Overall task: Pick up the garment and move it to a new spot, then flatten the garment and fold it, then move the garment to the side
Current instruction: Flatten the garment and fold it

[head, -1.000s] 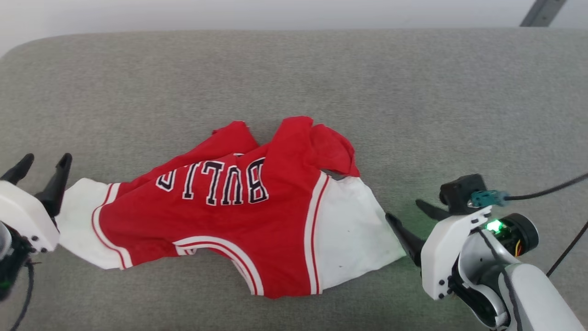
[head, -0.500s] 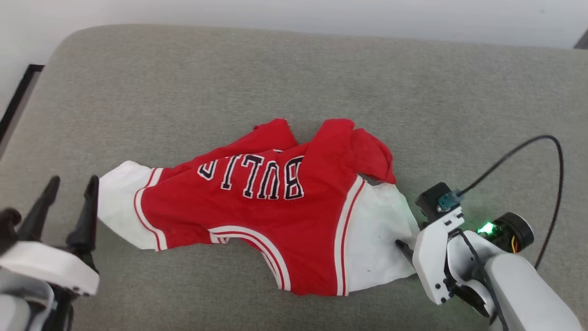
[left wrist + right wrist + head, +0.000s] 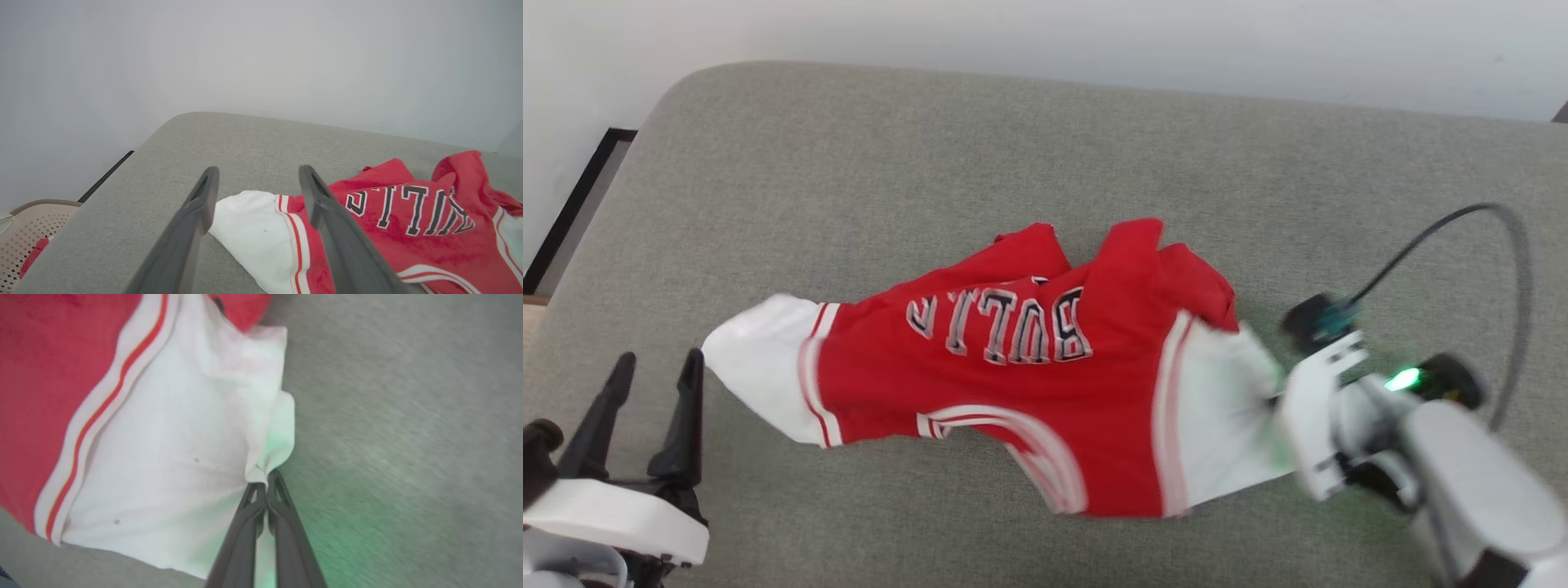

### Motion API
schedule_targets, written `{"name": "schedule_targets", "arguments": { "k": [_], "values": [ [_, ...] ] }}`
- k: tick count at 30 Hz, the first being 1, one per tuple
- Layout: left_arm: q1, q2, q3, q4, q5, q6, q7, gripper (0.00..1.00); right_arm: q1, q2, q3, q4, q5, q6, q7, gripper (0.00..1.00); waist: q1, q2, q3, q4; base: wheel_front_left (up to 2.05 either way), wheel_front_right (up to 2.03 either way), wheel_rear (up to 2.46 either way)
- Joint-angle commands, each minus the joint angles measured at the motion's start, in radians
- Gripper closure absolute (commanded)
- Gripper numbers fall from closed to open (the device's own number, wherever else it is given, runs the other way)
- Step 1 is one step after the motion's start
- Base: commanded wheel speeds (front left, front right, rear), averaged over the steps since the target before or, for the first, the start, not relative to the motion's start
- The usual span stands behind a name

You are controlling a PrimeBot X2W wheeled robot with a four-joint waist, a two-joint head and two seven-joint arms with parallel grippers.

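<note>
The garment [image 3: 1013, 384] is a red jersey with white sleeves, striped seams and upside-down black "BULLS" lettering [image 3: 1001, 324], lying crumpled on the grey cushion. In the right wrist view my right gripper [image 3: 266, 479] is shut on the edge of the white sleeve [image 3: 171, 457], which bunches at the fingertips. In the head view that gripper [image 3: 1278, 400] sits blurred at the garment's right sleeve. My left gripper [image 3: 658, 367] stands open just left of the other white sleeve [image 3: 760, 367], not touching it. The left wrist view has that sleeve [image 3: 253, 232] between and beyond the open fingers [image 3: 204, 196]. The number is hidden.
The grey cushion [image 3: 931, 163] has a rounded corner at the far left, with a white wall behind. A dark floor strip [image 3: 572, 204] runs off its left edge. A perforated beige basket [image 3: 28, 228] holding something red sits low beyond the cushion. A black cable [image 3: 1503, 245] loops over my right arm.
My right gripper has shut on the right white sleeve, bunching the cloth. The head camera shifted, so the scene slid right. My left gripper stays open beside the left sleeve.
</note>
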Motion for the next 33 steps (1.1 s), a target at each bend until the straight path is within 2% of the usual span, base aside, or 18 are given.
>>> {"name": "schedule_targets", "arguments": {
  "k": [1,9,10,11,12,19,27,28,33],
  "values": [
    [0.014,0.001,0.000,-0.007,0.003,0.004,-0.003,0.00,-0.009,-0.039,-0.019,0.018,0.004,-0.006,0.006,1.00,0.0000,0.0000,-0.006,-0.005,0.00,0.00,0.00],
    [0.020,0.015,-0.017,-0.023,-0.005,-0.007,0.030,0.00,-0.048,-0.112,-0.107,0.033,-0.005,-0.006,0.012,1.00,0.0000,0.0000,-0.012,-0.024,0.00,0.00,0.00],
    [0.019,0.018,-0.018,-0.022,-0.004,-0.004,0.037,0.00,-0.052,-0.109,-0.113,0.039,-0.003,-0.006,0.010,0.91,0.0000,0.0000,-0.011,-0.029,0.00,0.00,0.00],
    [0.018,0.015,-0.023,-0.023,-0.012,-0.008,0.046,0.00,-0.056,-0.107,-0.122,0.045,-0.003,-0.006,0.004,0.55,0.0000,0.0000,-0.010,-0.032,0.00,0.00,0.00],
    [0.017,0.011,-0.029,-0.023,-0.022,-0.014,0.058,0.00,-0.059,-0.106,-0.135,0.051,-0.011,-0.006,-0.003,0.00,0.0000,0.0000,-0.010,-0.035,0.00,0.00,0.00],
    [0.024,0.025,-0.080,-0.020,-0.070,-0.022,0.197,0.00,-0.035,-0.077,-0.210,0.009,-0.021,-0.006,-0.030,0.00,0.0000,0.0000,-0.008,-0.064,0.00,0.00,0.00],
    [0.031,0.055,-0.129,-0.010,-0.152,0.040,0.432,0.00,0.043,-0.045,-0.315,-0.196,-0.046,-0.005,-0.063,0.00,0.0000,0.0000,0.003,-0.103,0.00,0.00,0.00],
    [0.031,0.055,-0.129,-0.010,-0.152,0.040,0.432,0.00,0.043,-0.045,-0.315,-0.196,-0.046,-0.005,-0.063,0.00,0.0000,0.0000,0.003,-0.103,0.00,0.00,0.00],
    [-0.012,0.078,-0.159,0.022,-0.165,0.072,0.553,0.00,0.104,0.002,-0.374,-0.349,-0.068,-0.005,-0.076,0.00,0.0000,0.0000,0.010,-0.127,0.00,0.00,0.00]
  ]
}}
